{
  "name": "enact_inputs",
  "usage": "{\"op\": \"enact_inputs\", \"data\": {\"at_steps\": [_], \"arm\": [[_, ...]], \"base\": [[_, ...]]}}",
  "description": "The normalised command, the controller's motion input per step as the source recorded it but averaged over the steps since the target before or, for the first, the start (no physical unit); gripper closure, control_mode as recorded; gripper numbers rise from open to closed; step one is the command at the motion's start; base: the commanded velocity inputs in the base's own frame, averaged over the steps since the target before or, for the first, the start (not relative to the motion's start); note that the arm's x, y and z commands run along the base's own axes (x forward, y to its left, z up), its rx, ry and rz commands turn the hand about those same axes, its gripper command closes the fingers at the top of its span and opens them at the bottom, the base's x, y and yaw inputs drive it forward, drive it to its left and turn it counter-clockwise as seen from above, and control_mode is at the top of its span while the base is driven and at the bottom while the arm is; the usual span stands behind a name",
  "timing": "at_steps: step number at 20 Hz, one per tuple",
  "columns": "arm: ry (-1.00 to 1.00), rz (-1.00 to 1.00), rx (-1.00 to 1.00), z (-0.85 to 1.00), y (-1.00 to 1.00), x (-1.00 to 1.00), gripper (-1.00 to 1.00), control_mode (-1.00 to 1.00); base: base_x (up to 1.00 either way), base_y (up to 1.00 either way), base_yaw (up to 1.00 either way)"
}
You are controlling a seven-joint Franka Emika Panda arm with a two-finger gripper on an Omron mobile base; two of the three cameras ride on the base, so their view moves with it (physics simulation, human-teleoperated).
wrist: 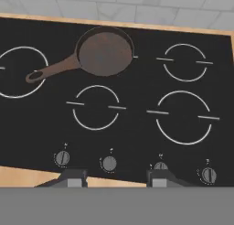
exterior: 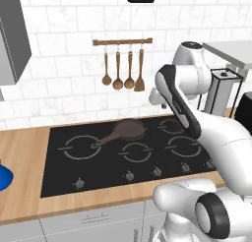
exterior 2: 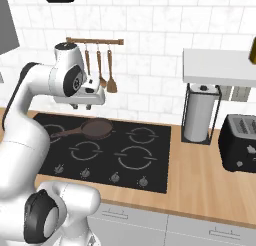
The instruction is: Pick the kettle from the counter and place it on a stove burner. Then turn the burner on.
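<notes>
Left base view: kettle [exterior: 4,176], seemingly cropped, hugs counter's [exterior: 24,187] left edge.

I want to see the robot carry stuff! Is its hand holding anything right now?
No, nothing. The hand is open and hangs above the stove's knobs, while the kettle sits far off on the counter.

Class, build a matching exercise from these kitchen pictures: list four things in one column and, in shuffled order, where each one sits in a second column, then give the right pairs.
Things:
1. kettle
2. frying pan
3. toaster
4. wooden utensils

Places:
A. hanging from a rail on the tiled wall
B. on the counter, left of the cooktop
C. on the counter at the far right
D. on the black cooktop, at a rear ring

Pairs: 1-B, 2-D, 3-C, 4-A
</notes>
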Motion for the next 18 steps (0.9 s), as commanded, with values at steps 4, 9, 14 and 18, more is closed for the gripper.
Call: {"op": "enact_inputs", "data": {"at_steps": [4, 9, 14, 18], "arm": [[-0.12, 0.02, 0.04, 0.0, 0.25, -0.26, -1.0, -1.0], [-0.28, 0.03, 0.03, 0.0, 1.0, -0.52, -1.0, -1.0], [-0.25, 0.02, 0.02, 0.0, 1.0, -0.51, -1.0, -1.0], [-0.19, 0.0, 0.0, 0.0, 1.0, -0.39, -1.0, -1.0]], "base": [[0.0, 0.0, 0.0], [0.0, 0.0, 0.0], [0.0, 0.0, 0.0], [0.0, 0.0, 0.0]]}}
